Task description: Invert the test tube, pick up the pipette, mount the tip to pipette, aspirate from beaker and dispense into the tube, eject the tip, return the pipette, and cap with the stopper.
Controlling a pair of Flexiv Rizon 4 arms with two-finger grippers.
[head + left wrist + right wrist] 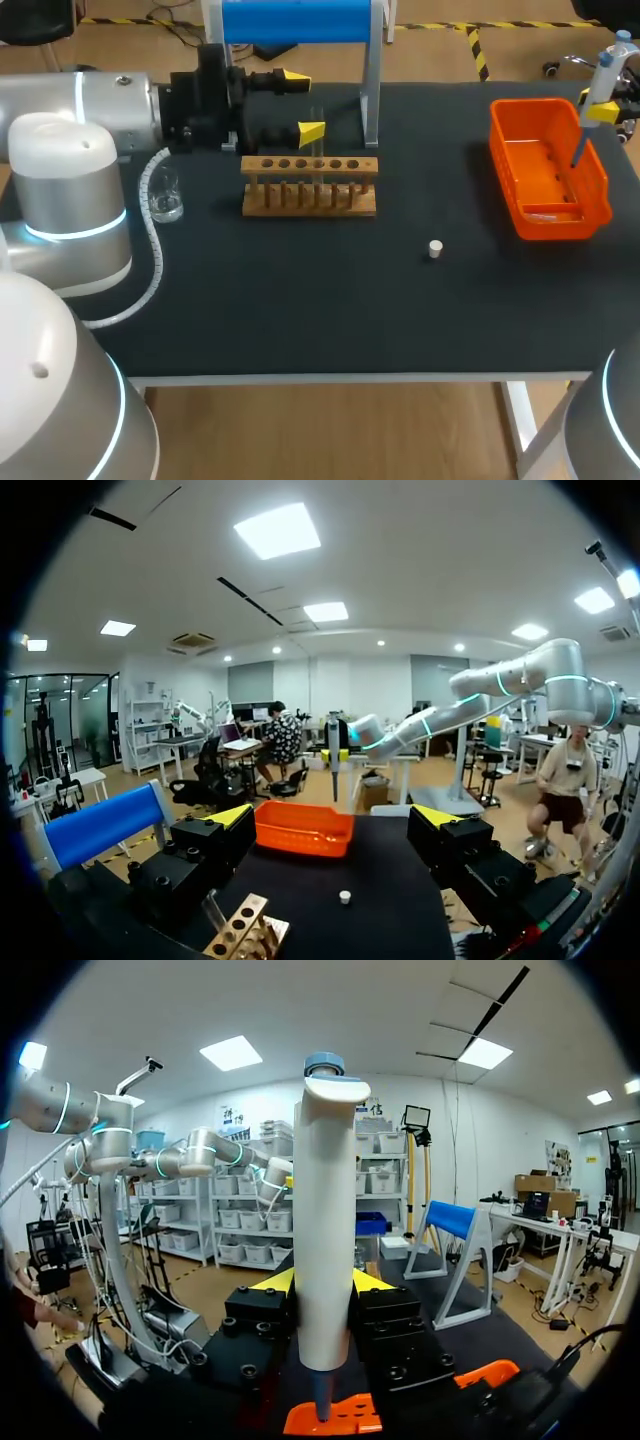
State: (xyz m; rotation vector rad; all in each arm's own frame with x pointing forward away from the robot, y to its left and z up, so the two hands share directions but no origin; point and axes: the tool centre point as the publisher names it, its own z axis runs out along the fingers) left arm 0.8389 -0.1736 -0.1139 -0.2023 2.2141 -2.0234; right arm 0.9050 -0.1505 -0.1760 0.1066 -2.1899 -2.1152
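While the R end effector (322, 1285) is closed tight on 1 white pipette (325, 1220), holding it upright w/ its thin blue end over 1 orange bin (555, 225) at the table's right side, the L end effector (301, 105) is open. Its 2 yellow tips are wide apart, just behind 1 wooden rack (310, 198). Rack has 6 holes in a row. 1 clear test tube (319, 150) stands in it, close to the L tips; can't tell if they touch. 1 glass beaker (165, 197) sits left of the rack. 1 small white stopper (435, 249) lies alone btw rack & bin. Table (300, 310) is black & flat. 1 stand w/ a blue bar (298, 20) is at the back.
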